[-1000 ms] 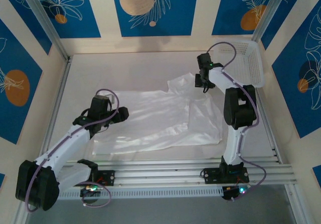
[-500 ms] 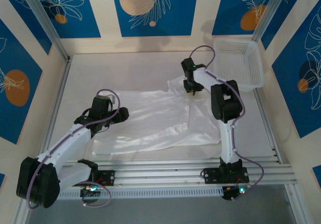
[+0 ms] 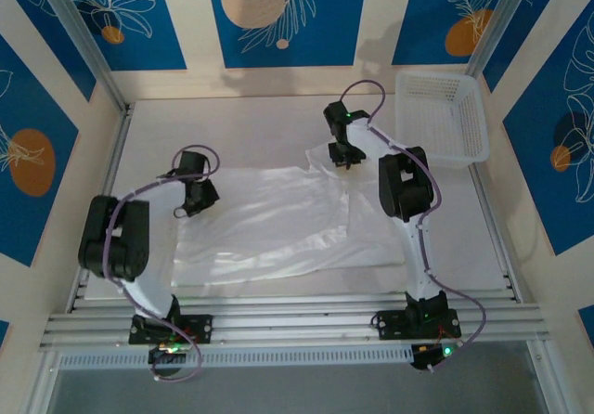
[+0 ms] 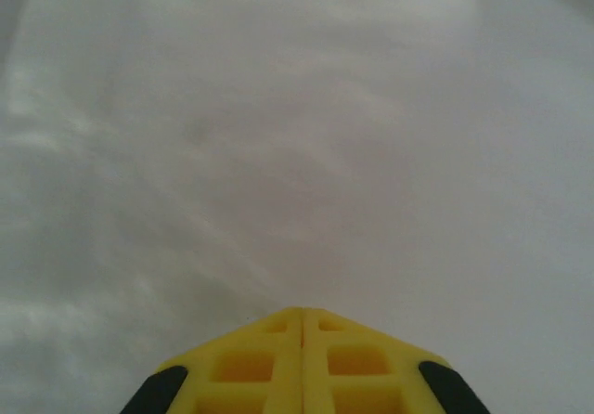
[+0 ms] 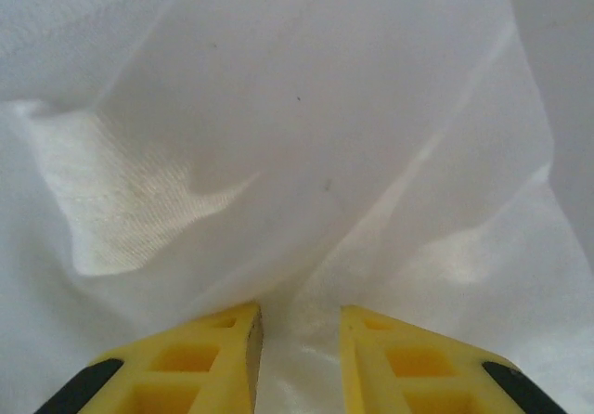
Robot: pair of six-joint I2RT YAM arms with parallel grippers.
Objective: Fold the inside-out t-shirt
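The white table (image 3: 232, 126) carries the inside-out t-shirt (image 3: 278, 219), spread mostly flat across its middle, with one rumpled corner reaching toward the far side. The cloth is thin and nearly the table's own colour, so its left and near edges are hard to trace from the top camera. A white mesh basket (image 3: 445, 117) sits in the far right corner, apart from the shirt.

The left gripper (image 3: 190, 199) sits low at the shirt's left edge. In the left wrist view the t-shirt (image 4: 278, 154) is a blurred pale surface with faint wrinkles. The left gripper (image 4: 303, 358) has its yellow fingers (image 4: 251, 366) pressed together along a thin seam. Their tips are in view near the bottom of the picture, and no cloth shows between them.

The right gripper (image 3: 345, 157) is on the rumpled far corner. In the right wrist view the t-shirt (image 5: 278, 108) rises in soft folds, its weave showing on one lit ridge. The right gripper (image 5: 299, 358) has its fingers (image 5: 213, 363) slightly parted, and cloth shows through the narrow gap. Whether they touch the cloth cannot be made out.
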